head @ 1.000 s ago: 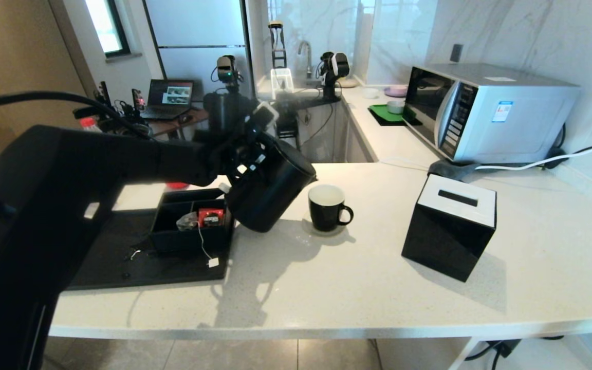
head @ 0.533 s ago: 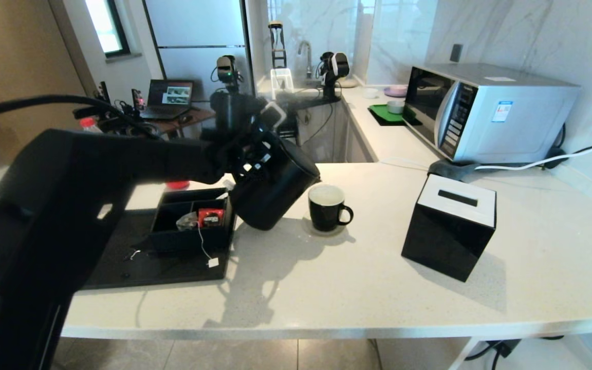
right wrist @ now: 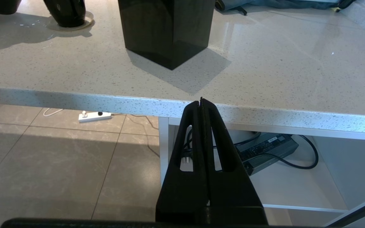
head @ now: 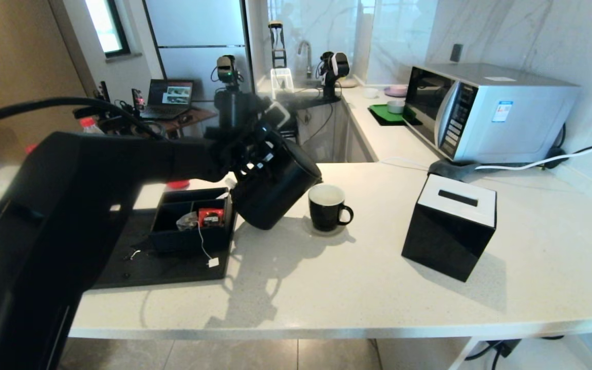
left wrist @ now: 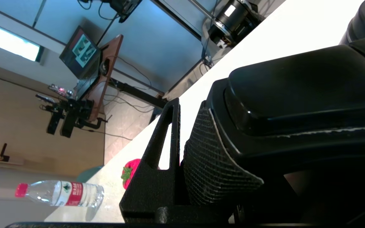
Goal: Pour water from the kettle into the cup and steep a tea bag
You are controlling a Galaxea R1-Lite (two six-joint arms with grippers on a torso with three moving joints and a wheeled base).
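The right end effector (right wrist: 201, 104) hangs parked above the level of the worktop (head: 357, 288) edge, fingers pressed together, out of the pour's way. Further in, the tea bag (head: 188, 221) waits in the black organiser (head: 172, 241), string trailing over its wall; beyond, the left end effector (head: 255, 154) pinches the handle of the kettle (head: 275, 192), tilted spout-first beside the cup (head: 328, 206), apparently to pour.

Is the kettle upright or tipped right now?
Tipped: the kettle, held by the left gripper, leans spout-first toward the cup.
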